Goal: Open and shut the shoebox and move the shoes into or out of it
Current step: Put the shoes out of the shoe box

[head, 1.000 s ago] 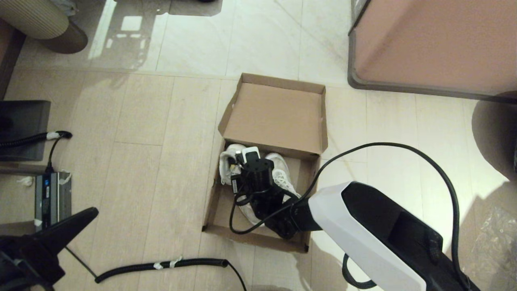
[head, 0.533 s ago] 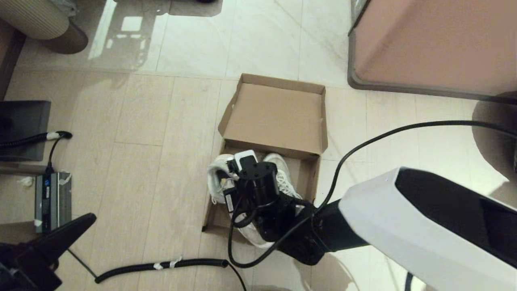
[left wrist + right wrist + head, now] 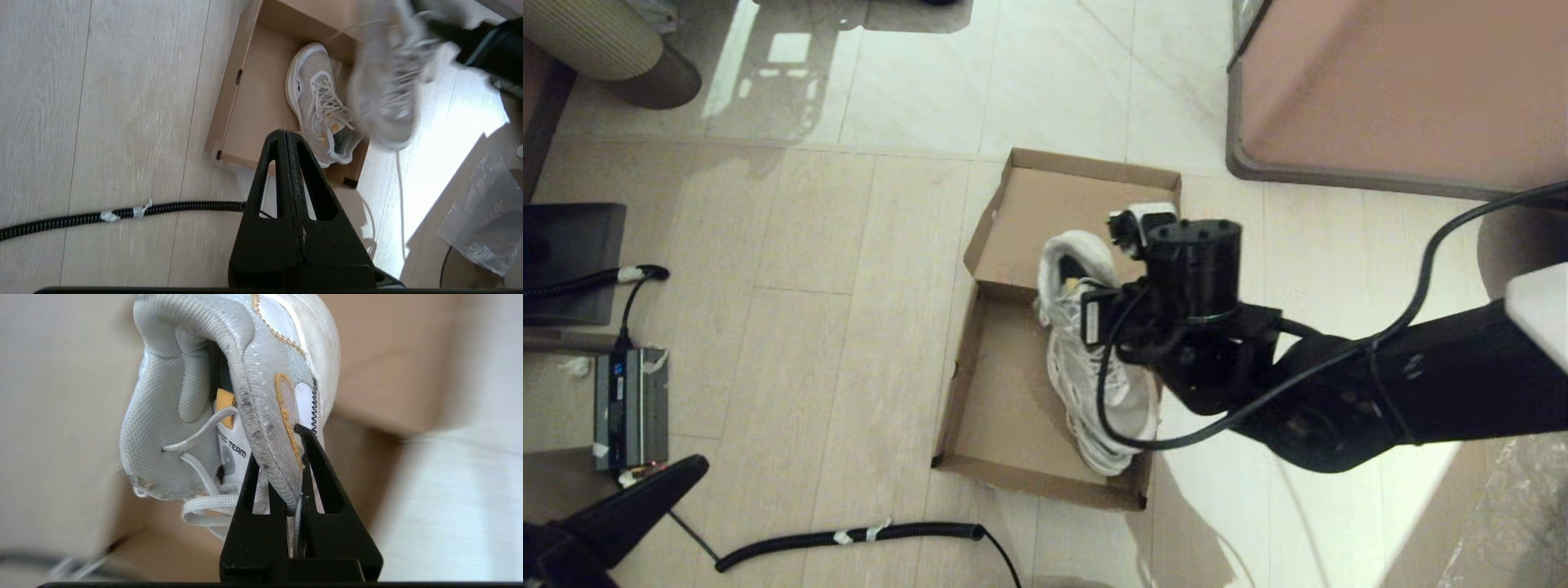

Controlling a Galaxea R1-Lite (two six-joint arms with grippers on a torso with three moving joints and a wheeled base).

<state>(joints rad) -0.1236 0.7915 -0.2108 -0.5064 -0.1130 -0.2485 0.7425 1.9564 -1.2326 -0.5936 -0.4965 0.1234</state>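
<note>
The brown shoebox lies on the floor with its lid flipped back, away from me. My right gripper is shut on the heel collar of one white sneaker, which hangs toe-down above the box's right half. In the left wrist view the second sneaker lies inside the box, beside the lifted, blurred one. My left gripper is shut and empty, high above the floor at the near left, well short of the box.
A large pinkish-brown block with a dark rim stands at the far right. A black corrugated hose runs along the floor in front of the box. A grey power unit sits at the left, and a plastic bag at the near right.
My right arm has risen and swung right and away from me, lifting one sneaker out of the box's left side. The left arm has barely moved.
</note>
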